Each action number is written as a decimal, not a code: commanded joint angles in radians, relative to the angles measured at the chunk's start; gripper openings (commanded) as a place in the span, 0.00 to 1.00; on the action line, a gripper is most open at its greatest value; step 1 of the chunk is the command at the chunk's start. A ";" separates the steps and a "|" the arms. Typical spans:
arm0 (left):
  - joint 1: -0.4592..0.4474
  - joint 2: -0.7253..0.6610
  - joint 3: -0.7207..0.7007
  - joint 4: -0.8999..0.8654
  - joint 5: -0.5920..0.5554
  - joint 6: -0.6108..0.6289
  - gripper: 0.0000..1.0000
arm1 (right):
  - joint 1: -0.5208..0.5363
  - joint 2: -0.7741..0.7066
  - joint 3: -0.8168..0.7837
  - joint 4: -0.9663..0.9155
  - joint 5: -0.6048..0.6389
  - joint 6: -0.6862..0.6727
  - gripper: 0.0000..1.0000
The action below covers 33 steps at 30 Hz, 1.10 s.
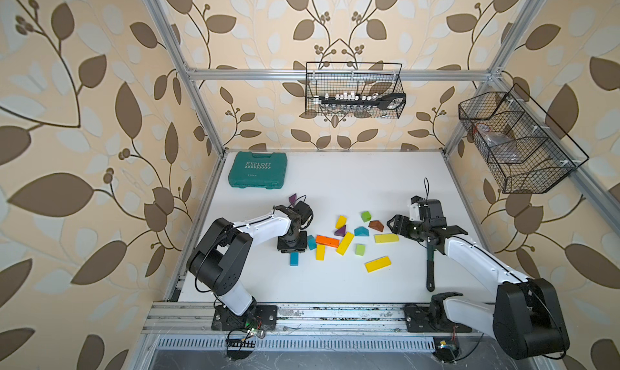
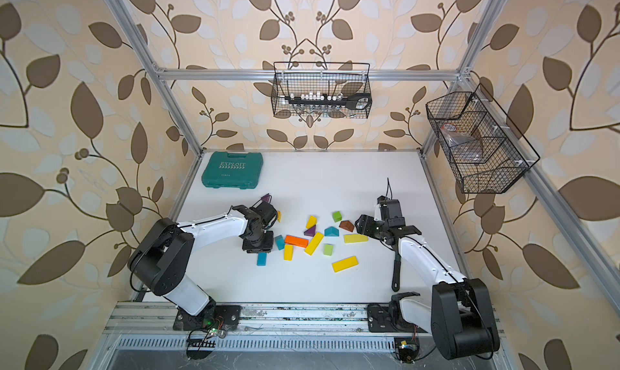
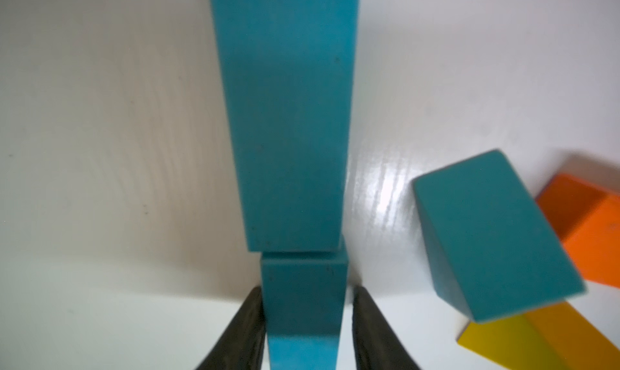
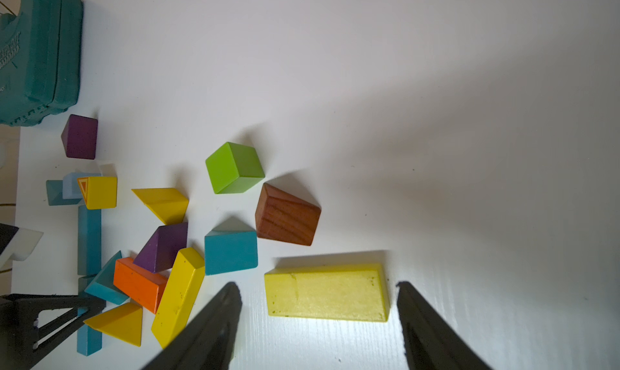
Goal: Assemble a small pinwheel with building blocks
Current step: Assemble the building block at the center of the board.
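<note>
The left fingers [image 3: 248,334] point down at the table [image 3: 100,150], parted only a little. A teal bar [image 3: 302,301] lies between them. One finger looks to be against its side and the other shows a sliver of table in between, so the bar is not clamped. A second teal bar [image 3: 285,116] runs on from the first, end to end, away from the fingertips. Just beside these fingers a teal wedge [image 3: 496,237], an orange bar [image 3: 590,224] and a yellow piece [image 3: 503,345] are packed close together. Between the two pairs of fingers the other building blocks [image 1: 345,243] are scattered, among them a green cube [image 4: 235,167] and a brown wedge [image 4: 287,214]. The right fingers [image 4: 214,318] are spread wide on either side of a pale yellow bar [image 4: 327,291], clear of both its ends and holding nothing.
</note>
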 commanded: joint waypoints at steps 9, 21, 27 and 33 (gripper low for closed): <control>0.013 0.030 -0.014 -0.045 -0.023 0.000 0.36 | 0.004 0.011 0.026 0.017 0.010 -0.001 0.74; 0.012 0.040 -0.021 -0.046 -0.022 0.016 0.35 | 0.004 0.019 0.018 0.028 0.010 0.005 0.74; 0.013 0.042 -0.017 -0.054 -0.029 0.016 0.34 | 0.005 0.019 0.018 0.029 0.009 0.005 0.74; 0.013 0.046 -0.017 -0.052 -0.025 0.019 0.40 | 0.005 0.023 0.018 0.031 0.009 0.006 0.74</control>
